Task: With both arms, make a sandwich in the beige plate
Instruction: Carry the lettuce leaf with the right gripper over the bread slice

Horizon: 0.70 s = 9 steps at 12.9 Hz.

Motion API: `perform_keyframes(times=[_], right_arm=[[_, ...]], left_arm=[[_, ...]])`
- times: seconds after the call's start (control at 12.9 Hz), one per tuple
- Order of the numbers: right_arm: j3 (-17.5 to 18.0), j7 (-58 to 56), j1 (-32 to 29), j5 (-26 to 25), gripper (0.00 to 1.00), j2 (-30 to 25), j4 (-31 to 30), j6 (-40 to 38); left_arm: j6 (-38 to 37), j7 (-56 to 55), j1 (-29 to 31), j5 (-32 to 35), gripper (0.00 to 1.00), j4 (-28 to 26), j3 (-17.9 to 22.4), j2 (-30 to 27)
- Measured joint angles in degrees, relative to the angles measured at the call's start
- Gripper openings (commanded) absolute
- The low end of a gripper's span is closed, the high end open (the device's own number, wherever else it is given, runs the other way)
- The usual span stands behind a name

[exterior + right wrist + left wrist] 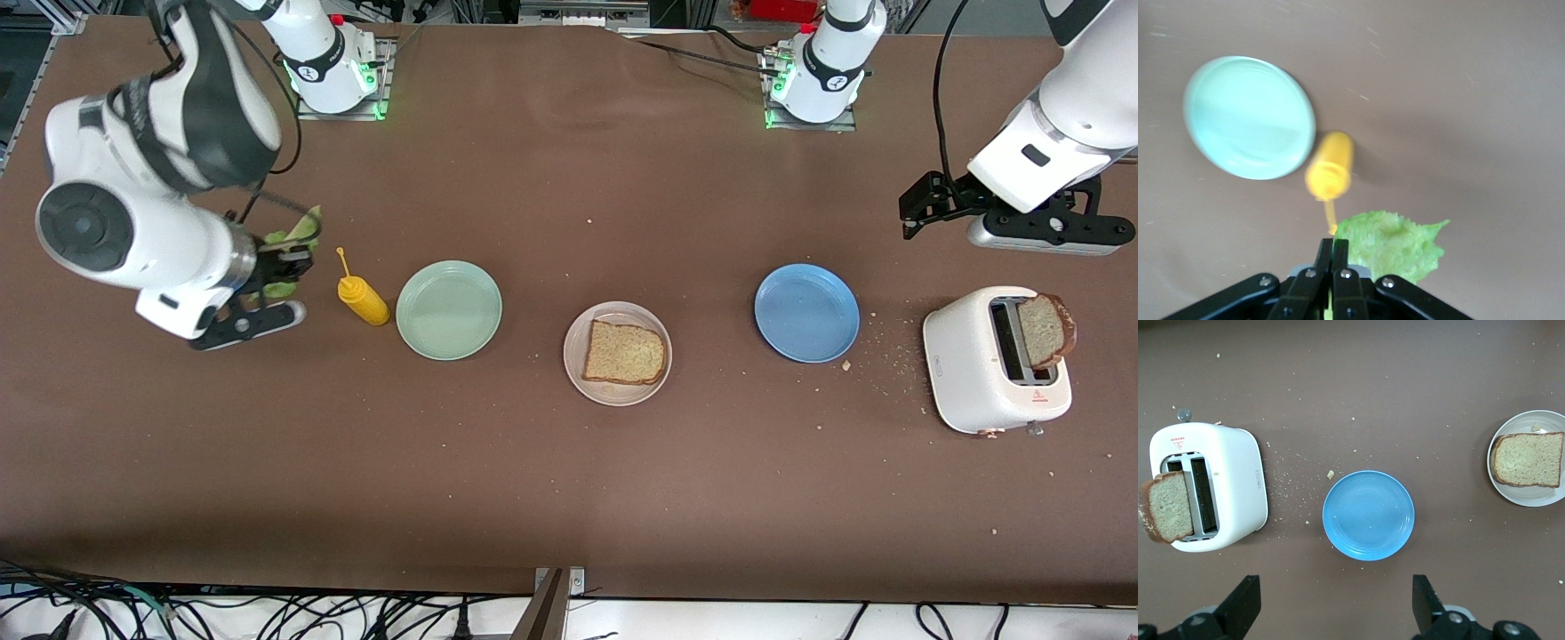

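From the front, the beige plate (617,353) sat mid-table with one bread slice (624,353) lying flat in it; the mint plate (449,309) lay toward the right arm's end, the blue plate (806,312) toward the left arm's end, both bare; a yellow bottle (361,297) lay just beside the mint plate; the white toaster (994,358) stood near the left arm's end, a second slice (1045,331) sticking up out of its slot, crumbs scattered between it and the blue plate; the right gripper (283,263) hung over the table beside the bottle, fingers pinched on a lettuce leaf (298,233); the left gripper (916,211) hovered over the table above the toaster's end, fingers spread, holding nothing

From the left wrist, the left gripper's two fingers (1426,603) stood wide apart over bare table; below lay the blue plate (1368,515), the toaster (1208,495) with its slice (1166,507) leaning out, and the beige plate (1531,459) with its bread (1528,459)

From the right wrist, the right gripper (1331,250) was pressed together on the lettuce (1395,243), which hung out to one side of the fingers; the bottle (1331,167) lay just beside the mint plate (1248,117)
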State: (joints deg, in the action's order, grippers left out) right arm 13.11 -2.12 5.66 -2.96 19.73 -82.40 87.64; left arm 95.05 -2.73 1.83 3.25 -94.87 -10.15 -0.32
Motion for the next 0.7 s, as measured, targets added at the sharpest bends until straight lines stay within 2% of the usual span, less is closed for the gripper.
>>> perform_keyframes(times=[0.15,0.23,0.46,0.7], right_arm=[[4.6,0.3,1.3,0.0,0.0,-0.1,2.4,0.4],[5.7,0.5,2.7,0.0,0.0,-0.1,2.9,1.6],[6.3,1.0,9.7,0.0,0.0,1.0,3.0,8.8],[6.3,5.5,16.4,-0.1,0.0,5.0,2.9,17.9]], left_arm=[[0.0,0.0,0.0,0.0,1.0,0.0,0.0,0.0],[0.0,0.0,0.0,0.0,1.0,0.0,0.0,0.0],[0.0,0.0,0.0,0.0,1.0,0.0,0.0,0.0],[0.0,0.0,0.0,0.0,1.0,0.0,0.0,0.0]])
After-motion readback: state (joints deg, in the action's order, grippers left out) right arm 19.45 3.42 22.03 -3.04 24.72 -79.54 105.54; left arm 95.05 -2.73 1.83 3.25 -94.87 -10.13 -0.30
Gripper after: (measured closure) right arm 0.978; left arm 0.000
